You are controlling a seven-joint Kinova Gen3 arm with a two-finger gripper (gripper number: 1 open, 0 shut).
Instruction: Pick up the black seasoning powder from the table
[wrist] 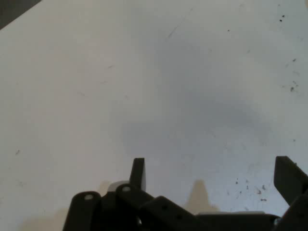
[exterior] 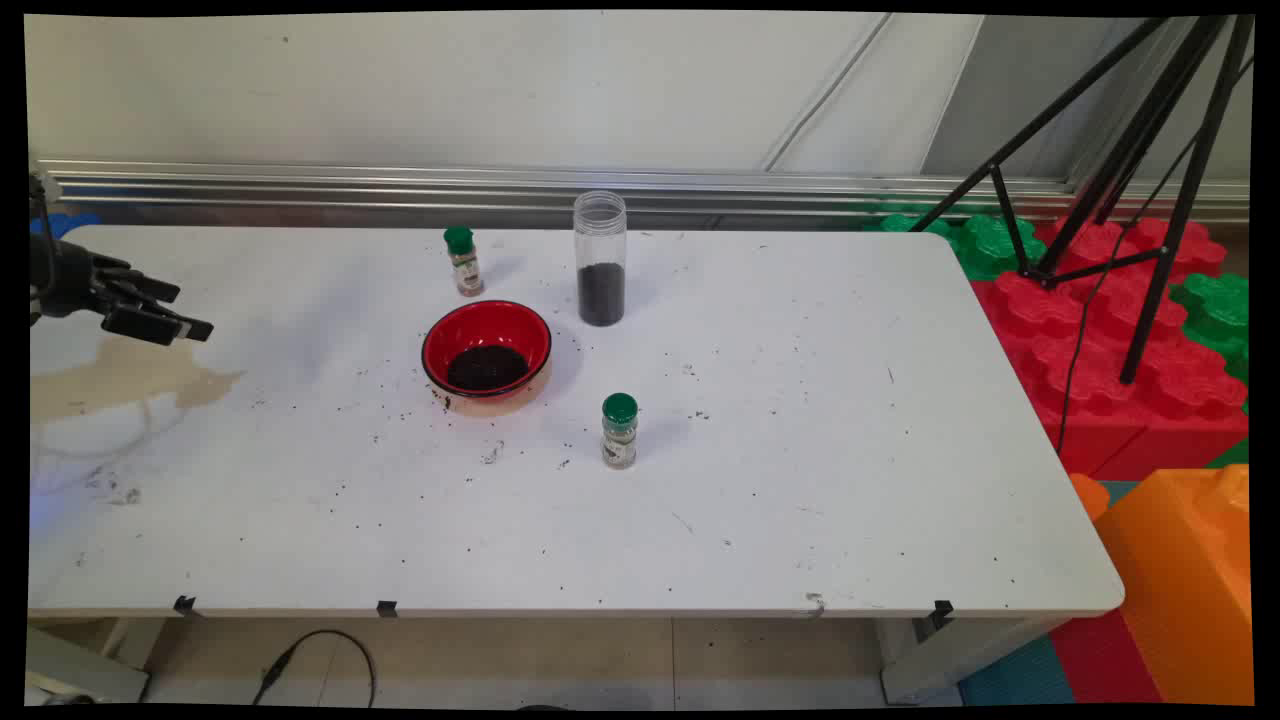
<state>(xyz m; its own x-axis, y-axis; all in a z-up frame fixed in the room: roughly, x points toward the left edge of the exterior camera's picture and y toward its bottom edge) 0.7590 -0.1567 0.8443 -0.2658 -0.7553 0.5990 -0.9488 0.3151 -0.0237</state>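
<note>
Nearest the camera, the desk (exterior: 620,560) presented its bare front edge, with dark grains scattered over the white top. Behind that edge stood a green-capped spice jar (exterior: 619,431), upright and alone. Further back sat a red bowl (exterior: 487,352) holding dark grains, then a tall clear canister (exterior: 600,258) partly filled with the same dark material and apparently uncapped. A second green-capped jar (exterior: 463,261) stood just left of the canister, near the far edge.

Hazards, as judged: the canister was tall and narrow, so a sideways contact from a passing link could have tipped it and spilled its contents. Both jars were slender and could likewise have toppled if struck off-centre. Loose grains on the desk might have reduced footing under any object pushed across them.

Pose: the pincer (exterior: 165,315) was positioned at the left edge of the main view, above the desk, well apart from every object, aimed mostly down and tilted rightward. Its fingers (wrist: 138,172) were spread wide and gripped nothing; the hand view showed only bare desk beneath them.
</note>
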